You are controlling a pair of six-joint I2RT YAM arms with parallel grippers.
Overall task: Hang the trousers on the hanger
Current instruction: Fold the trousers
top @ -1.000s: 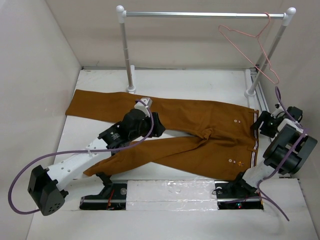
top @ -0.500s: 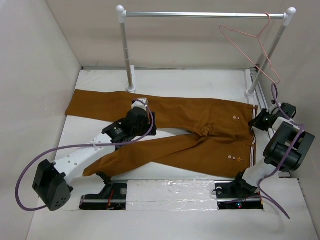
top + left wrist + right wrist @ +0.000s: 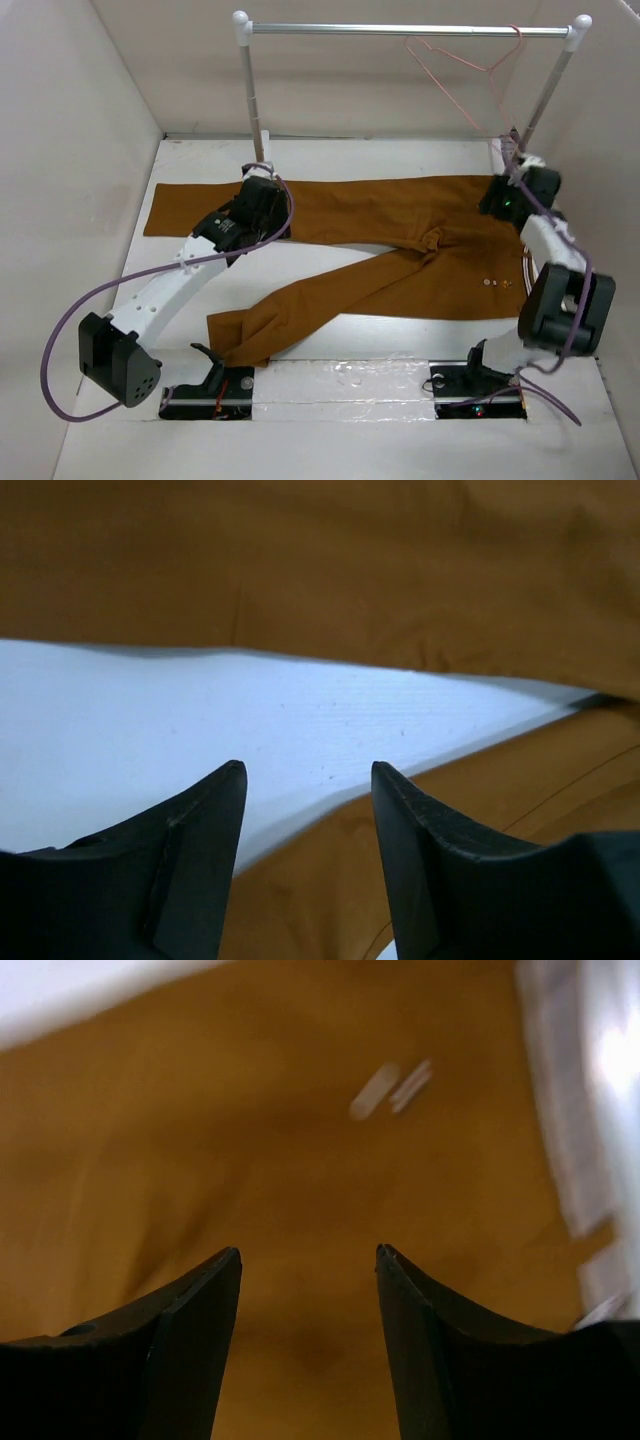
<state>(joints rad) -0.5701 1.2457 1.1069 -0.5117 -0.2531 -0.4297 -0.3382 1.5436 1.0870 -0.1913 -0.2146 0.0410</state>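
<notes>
the trousers (image 3: pixel 400 215) lie left-to-right along the bench (image 3: pixel 400 160), waistband end just below the jaws of the right arm (image 3: pixel 548 245), hanger (image 3: pixel 440 84) on the rail (image 3: pixel 380 30) above. both arms' jaws are released, empty.

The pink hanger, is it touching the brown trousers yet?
Apart. The top external view shows the hanger hooked on the silver rail, up high, while the trousers lie flat on the table below it.
</notes>
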